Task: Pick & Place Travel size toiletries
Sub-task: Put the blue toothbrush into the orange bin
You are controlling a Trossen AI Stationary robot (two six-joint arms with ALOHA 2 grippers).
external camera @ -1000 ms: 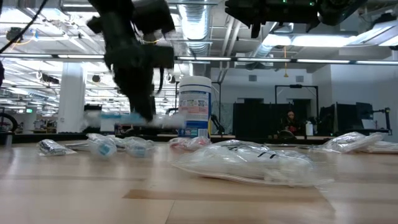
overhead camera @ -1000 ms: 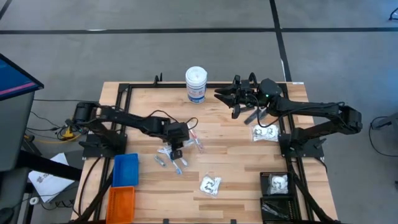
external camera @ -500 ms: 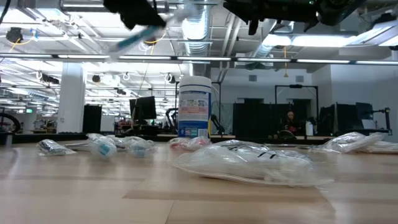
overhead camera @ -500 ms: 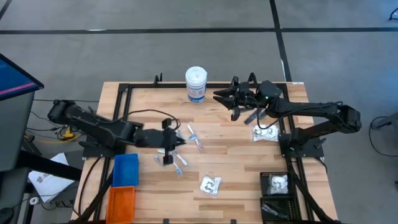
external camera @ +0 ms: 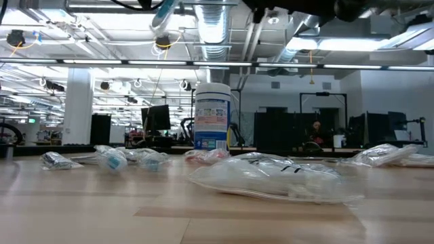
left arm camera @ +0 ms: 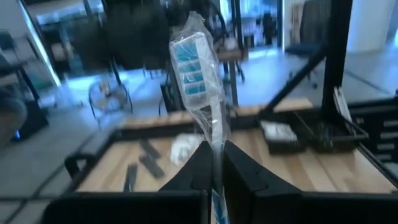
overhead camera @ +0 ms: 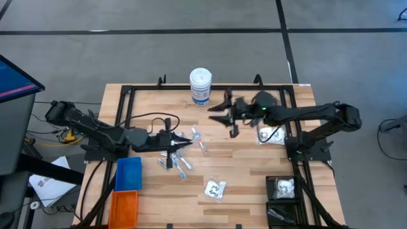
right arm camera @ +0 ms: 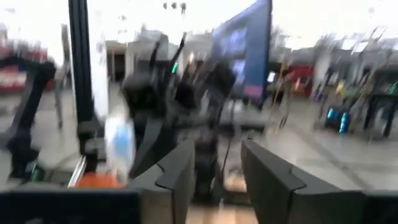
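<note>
Left gripper (left arm camera: 214, 167) pinches wrapped toothbrush (left arm camera: 198, 74), bristle end away.

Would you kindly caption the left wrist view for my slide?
Left tool shut on a wrapped toothbrush, raised above the table.

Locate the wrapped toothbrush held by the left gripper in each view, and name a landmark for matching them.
High view: wrapped toothbrush at the left gripper, mid-table, above the scattered toiletries.
Low view: its head at the top edge, raised left of the white canister.
Left wrist view: upright between the shut fingers.
Right wrist view: cannot tell.
Shared landmark: the white canister, high and low views only.
</note>
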